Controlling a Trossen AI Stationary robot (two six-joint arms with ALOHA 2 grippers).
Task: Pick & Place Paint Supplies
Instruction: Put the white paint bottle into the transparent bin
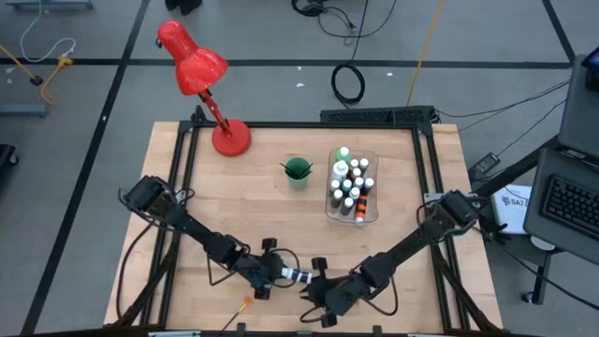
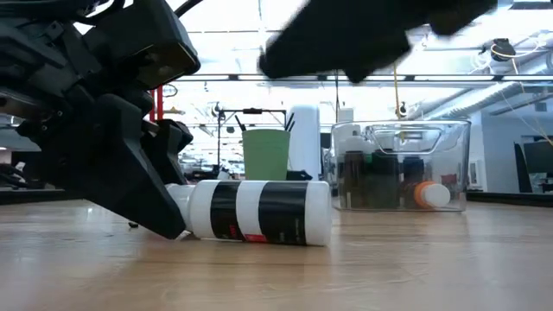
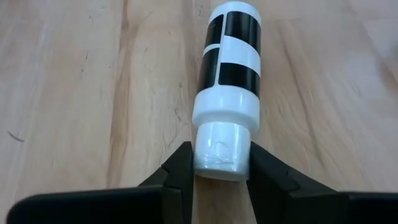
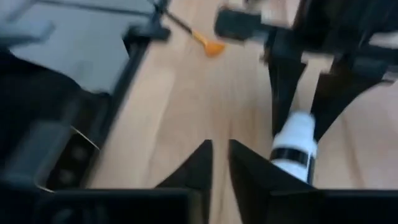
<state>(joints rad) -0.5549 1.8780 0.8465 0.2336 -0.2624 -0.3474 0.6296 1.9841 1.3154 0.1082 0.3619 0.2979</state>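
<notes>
A white, black-banded bottle (image 3: 231, 68) lies on its side near the counter's (image 1: 234, 197) near edge. The left hand (image 3: 221, 163) pinches its white cap. The right hand (image 4: 220, 163), just right of it, holds nothing, fingers a narrow slit apart. Farther right, small bottles fill a clear bin (image 1: 374, 212).

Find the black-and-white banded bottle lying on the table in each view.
High view: bottle near the front edge, between both grippers.
Low view: bottle lying centre-left.
Left wrist view: bottle, cap between the left gripper fingers.
Right wrist view: bottle beyond the right gripper.
Shared landmark: left gripper on the cap.
</notes>
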